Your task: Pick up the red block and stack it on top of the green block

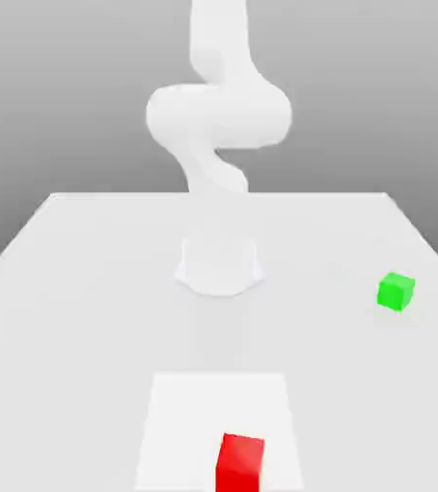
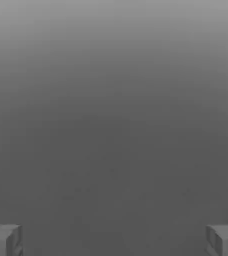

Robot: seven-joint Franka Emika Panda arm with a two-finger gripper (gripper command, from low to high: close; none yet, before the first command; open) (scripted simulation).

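The red block (image 1: 240, 463) is a small bright-red cube at the near edge of the white table, low in the exterior view. Off toward the exterior view's right rests the green block (image 1: 396, 291), a cube of about the same size, well apart from the red one. In the hand view my gripper (image 2: 114, 241) is open; its two grey fingertips (image 2: 3, 240) stand far apart with nothing between them, and plain grey backdrop lies beyond. Neither block is touched by anything.
The arm's white base (image 1: 220, 264) stands mid-table, and its links (image 1: 218, 115) curl upward out of the top of the exterior view. A paler rectangular patch (image 1: 180, 423) lies under and around the red block. The table's far edge (image 1: 218, 195) meets a grey backdrop.
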